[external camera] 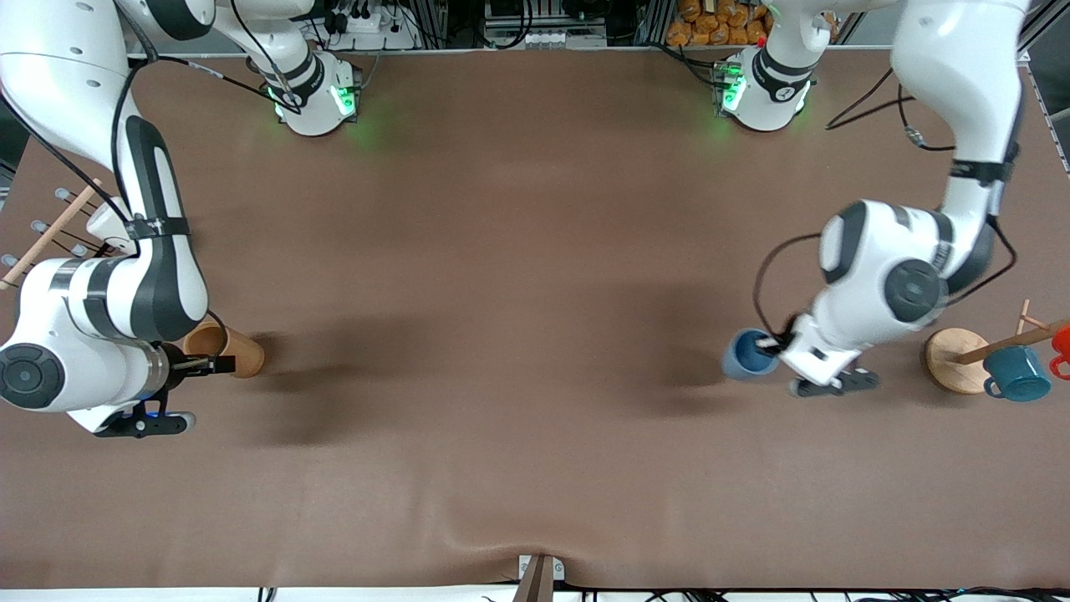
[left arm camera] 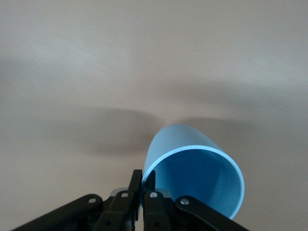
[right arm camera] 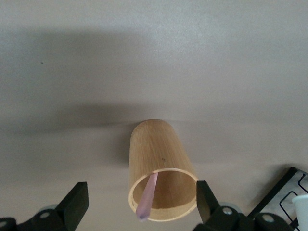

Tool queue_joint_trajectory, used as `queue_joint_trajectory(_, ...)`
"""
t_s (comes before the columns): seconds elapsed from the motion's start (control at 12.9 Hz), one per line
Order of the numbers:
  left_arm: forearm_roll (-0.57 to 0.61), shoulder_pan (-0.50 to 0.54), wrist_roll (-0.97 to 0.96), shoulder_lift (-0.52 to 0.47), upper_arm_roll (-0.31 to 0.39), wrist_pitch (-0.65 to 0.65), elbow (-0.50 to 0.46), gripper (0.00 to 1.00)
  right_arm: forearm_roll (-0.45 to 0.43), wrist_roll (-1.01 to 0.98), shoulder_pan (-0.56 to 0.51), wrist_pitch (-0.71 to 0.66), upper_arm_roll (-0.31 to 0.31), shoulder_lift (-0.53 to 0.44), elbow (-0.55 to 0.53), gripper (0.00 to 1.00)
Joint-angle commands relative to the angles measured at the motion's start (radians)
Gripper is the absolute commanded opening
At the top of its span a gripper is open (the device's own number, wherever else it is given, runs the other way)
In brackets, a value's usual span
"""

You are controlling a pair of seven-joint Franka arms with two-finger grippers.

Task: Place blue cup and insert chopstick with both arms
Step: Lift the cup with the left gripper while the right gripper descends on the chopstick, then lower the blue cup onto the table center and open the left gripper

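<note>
Two white arms lean low over the brown bench (external camera: 518,334), one at each end. The left hand (left arm camera: 143,180) has its fingers (left arm camera: 136,185) pressed tight on the rim of the blue cup (left arm camera: 199,178); from the wrist the thin wall is plainly pinched between them, with one finger inside and one outside. From the front, that cup (external camera: 746,353) sits at the left arm's end of the bench, just beside the left hand (external camera: 773,344) and near a round wooden rack base (external camera: 955,359). A teal mug (external camera: 1017,374) hangs on a peg of that rack.

At the right arm's end, the right hand (right arm camera: 142,204) is spread wide, its fingers (right arm camera: 76,204) either side of a brown wooden holder (right arm camera: 161,166) without touching it. The chopstick (right arm camera: 147,197), a pale pink stick, leans inside the holder with its tip poking just past the rim. From the front, the holder (external camera: 224,349) shows right against the right hand (external camera: 205,364).
</note>
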Motion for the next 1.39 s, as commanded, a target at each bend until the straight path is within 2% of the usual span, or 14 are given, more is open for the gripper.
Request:
queue_joint_trajectory(0.0, 0.014, -0.162, -0.237, -0.017, -0.025, -0.024, 0.006, 0.00, -0.011, 0.021, -0.002, -0.014, 0.005, 0.012, 0.023, 0.75)
queue_joint_trajectory(0.08, 0.040, -0.249, -0.326, -0.002, -0.025, -0.026, 0.030, 0.00, -0.011, 0.021, -0.005, -0.010, 0.005, 0.013, 0.023, 0.75)
queue_joint_trajectory(0.23, 0.072, -0.385, -0.501, 0.053, -0.027, -0.025, 0.082, 0.00, -0.014, 0.018, -0.011, 0.007, 0.005, 0.019, 0.021, 0.68)
queue_joint_trajectory(0.39, 0.072, -0.491, -0.636, 0.121, -0.025, -0.024, 0.151, 0.00, -0.015, 0.018, -0.011, 0.038, 0.005, 0.027, 0.021, 0.68)
queue_joint_trajectory(0.62, 0.072, -0.583, -0.753, 0.193, -0.025, -0.002, 0.184, 0.00, -0.015, 0.016, -0.014, 0.072, 0.005, 0.035, 0.017, 0.67)
queue_joint_trajectory(0.77, 0.083, -0.606, -0.785, 0.222, -0.023, 0.035, 0.192, 0.00, -0.012, 0.016, -0.014, 0.070, 0.005, 0.035, 0.017, 0.62)
queue_joint_trajectory(0.85, 0.091, -0.605, -0.784, 0.224, -0.022, 0.035, 0.192, 0.06, -0.011, 0.019, -0.014, 0.069, 0.005, 0.035, 0.017, 0.61)
queue_joint_trajectory(0.93, 0.094, -0.605, -0.784, 0.221, -0.019, 0.035, 0.192, 0.89, -0.009, 0.021, -0.014, 0.059, 0.005, 0.030, 0.017, 0.60)
queue_joint_trajectory(1.01, 0.106, -0.606, -0.782, 0.213, -0.017, 0.032, 0.193, 1.00, -0.008, 0.021, -0.014, 0.056, 0.005, 0.027, 0.017, 0.60)
queue_joint_trajectory(1.16, 0.123, -0.589, -0.784, 0.157, -0.013, 0.014, 0.209, 1.00, -0.008, 0.021, -0.013, 0.032, 0.005, 0.025, 0.017, 0.60)
queue_joint_trajectory(1.32, 0.140, -0.528, -0.775, 0.030, 0.010, -0.062, 0.210, 1.00, -0.005, 0.021, -0.014, 0.021, 0.005, 0.024, 0.017, 0.59)
